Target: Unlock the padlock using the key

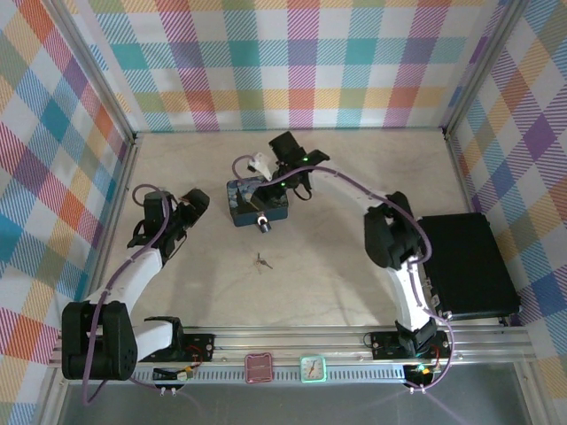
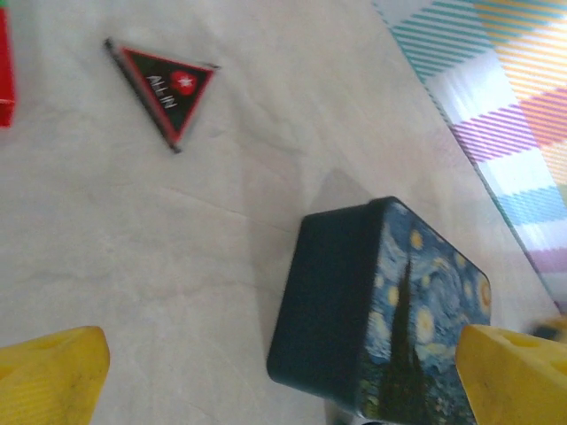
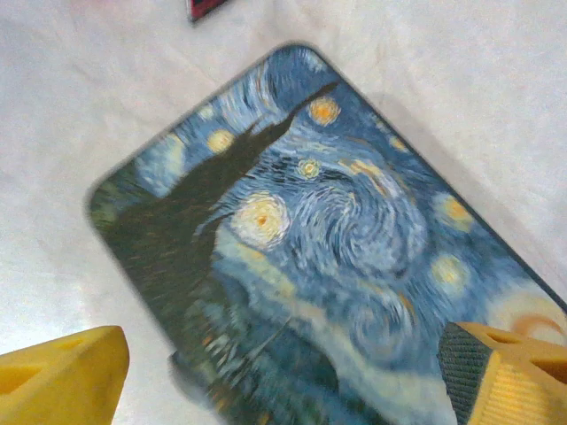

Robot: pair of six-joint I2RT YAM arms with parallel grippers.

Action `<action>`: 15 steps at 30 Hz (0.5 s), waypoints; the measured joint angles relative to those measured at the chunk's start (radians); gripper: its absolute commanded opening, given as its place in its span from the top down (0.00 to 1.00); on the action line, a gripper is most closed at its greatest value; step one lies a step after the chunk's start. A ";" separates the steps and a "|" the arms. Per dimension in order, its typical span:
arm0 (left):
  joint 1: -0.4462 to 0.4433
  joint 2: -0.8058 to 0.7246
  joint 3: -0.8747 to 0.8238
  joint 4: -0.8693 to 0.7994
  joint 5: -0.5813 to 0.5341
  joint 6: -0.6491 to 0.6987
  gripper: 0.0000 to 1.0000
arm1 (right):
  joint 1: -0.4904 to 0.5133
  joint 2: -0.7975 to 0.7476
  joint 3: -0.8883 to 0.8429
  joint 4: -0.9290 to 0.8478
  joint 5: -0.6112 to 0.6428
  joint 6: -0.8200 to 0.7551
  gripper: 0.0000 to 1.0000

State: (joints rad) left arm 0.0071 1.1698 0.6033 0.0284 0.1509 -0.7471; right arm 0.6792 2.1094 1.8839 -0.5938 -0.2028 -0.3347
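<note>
The padlock (image 1: 262, 224) is a tiny dark block with a bright metal spot, hanging from the near edge of the blue starry-night tin (image 1: 255, 202). The key (image 1: 260, 261) is a thin silver sliver, alone on the table a little nearer the arms. My right gripper (image 1: 270, 181) hovers open above the tin's lid (image 3: 337, 239), its yellow fingers (image 3: 62, 376) spread wide and holding nothing. My left gripper (image 1: 193, 205) stands open to the left of the tin (image 2: 381, 310), also with nothing between its yellow fingers (image 2: 49, 376).
A red-and-black triangular piece (image 2: 166, 87) lies on the table to the left of the tin. A black case (image 1: 465, 266) sits at the right edge. A pink tag (image 1: 260, 366) and a green one (image 1: 313, 367) sit on the front rail. Plaid walls enclose the table.
</note>
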 measured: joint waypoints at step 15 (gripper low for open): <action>0.013 0.036 -0.005 0.084 0.051 -0.024 0.00 | 0.224 -0.253 -0.438 0.005 0.072 0.460 0.36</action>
State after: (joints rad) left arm 0.0204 1.2057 0.5987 0.1123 0.2020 -0.7712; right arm 0.9028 1.8565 1.4460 -0.5884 -0.1310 0.1257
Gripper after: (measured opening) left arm 0.997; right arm 0.654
